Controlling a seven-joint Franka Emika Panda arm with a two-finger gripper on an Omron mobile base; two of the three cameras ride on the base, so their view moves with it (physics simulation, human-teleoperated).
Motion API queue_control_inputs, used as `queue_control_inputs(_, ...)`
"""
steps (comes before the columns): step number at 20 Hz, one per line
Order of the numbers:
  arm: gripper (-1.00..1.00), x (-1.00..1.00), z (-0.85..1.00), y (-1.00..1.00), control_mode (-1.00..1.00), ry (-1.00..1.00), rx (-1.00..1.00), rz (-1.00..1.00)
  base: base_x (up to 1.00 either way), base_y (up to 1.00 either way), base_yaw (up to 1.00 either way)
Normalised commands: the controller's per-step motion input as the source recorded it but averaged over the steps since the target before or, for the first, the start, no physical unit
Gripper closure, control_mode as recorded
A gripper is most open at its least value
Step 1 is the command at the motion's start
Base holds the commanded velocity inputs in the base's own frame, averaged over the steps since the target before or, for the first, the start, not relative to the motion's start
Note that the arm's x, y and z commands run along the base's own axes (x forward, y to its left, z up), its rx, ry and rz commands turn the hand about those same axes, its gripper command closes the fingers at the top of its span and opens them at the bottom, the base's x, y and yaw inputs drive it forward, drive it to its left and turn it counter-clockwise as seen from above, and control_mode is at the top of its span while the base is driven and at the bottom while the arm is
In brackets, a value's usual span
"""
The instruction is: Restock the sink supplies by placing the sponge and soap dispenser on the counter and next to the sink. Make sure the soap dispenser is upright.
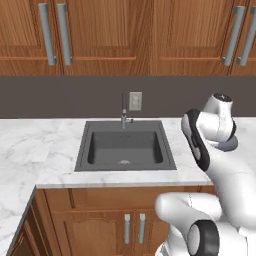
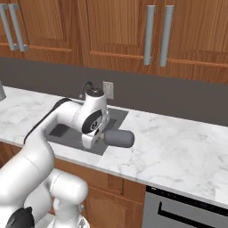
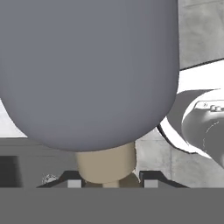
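Note:
My gripper (image 2: 101, 136) is shut on the soap dispenser (image 2: 119, 138), a dark grey rounded bottle. The bottle lies sideways with its base pointing right, just past the sink's right edge and over the white marble counter (image 2: 178, 151). In the hand view the soap dispenser (image 3: 87, 70) looms large. Its tan neck sits between the fingertips of my gripper (image 3: 109, 178). A sliver of the soap dispenser (image 1: 229, 145) peeks out behind my arm in the left base view. The dark grey sink (image 1: 82, 160) is recessed in the counter (image 1: 30, 145). The sponge is out of view.
A slim metal faucet (image 1: 123, 112) stands at the sink's rear edge, with a wall outlet (image 1: 135, 101) behind it. Wooden upper cabinets hang above. Open marble stretches right of the sink, over a dark appliance front (image 2: 187, 209).

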Motion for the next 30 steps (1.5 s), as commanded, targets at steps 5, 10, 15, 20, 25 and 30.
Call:
queue_control_inputs(5, 1.0, 0.66, 0.17, -0.15, -1.0, 0.0, 0.33, 0.19, 0.0, 0.0, 0.0)
queue_control_inputs(10, 1.0, 0.4, 0.18, -0.08, -1.0, 0.0, 0.3, 0.2, 0.0, 0.0, 0.0)
queue_control_inputs(15, 1.0, 0.05, 0.21, 0.04, -1.0, 0.0, 0.19, 0.02, 0.0, 0.0, 0.0)
queue_control_inputs(20, 1.0, 0.03, 0.02, 0.17, -1.0, 0.01, 0.24, 0.0, 0.0, 0.0, 0.0)
queue_control_inputs(25, 1.0, 0.07, 0.0, 0.25, -1.0, 0.02, 0.24, 0.0, 0.0, 0.0, 0.0)
queue_control_inputs(30, 1.0, 0.0, 0.0, 0.01, -1.0, -0.02, 0.18, 0.0, 0.0, 0.0, 0.0)
